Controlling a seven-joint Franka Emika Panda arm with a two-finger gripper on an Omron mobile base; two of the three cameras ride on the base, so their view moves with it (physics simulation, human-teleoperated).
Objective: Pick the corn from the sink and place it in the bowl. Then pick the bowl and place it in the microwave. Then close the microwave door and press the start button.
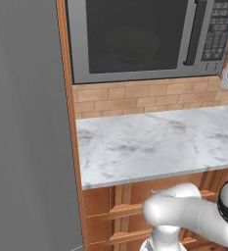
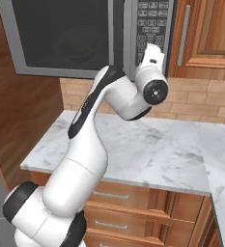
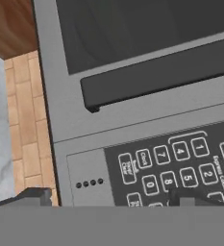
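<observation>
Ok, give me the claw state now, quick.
Claw: open, holding nothing, fingertips spread wide in front of the microwave keypad.

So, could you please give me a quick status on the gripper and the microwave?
Gripper open, empty, up at the keypad. Microwave door shut. Nothing between fingertips and buttons.
</observation>
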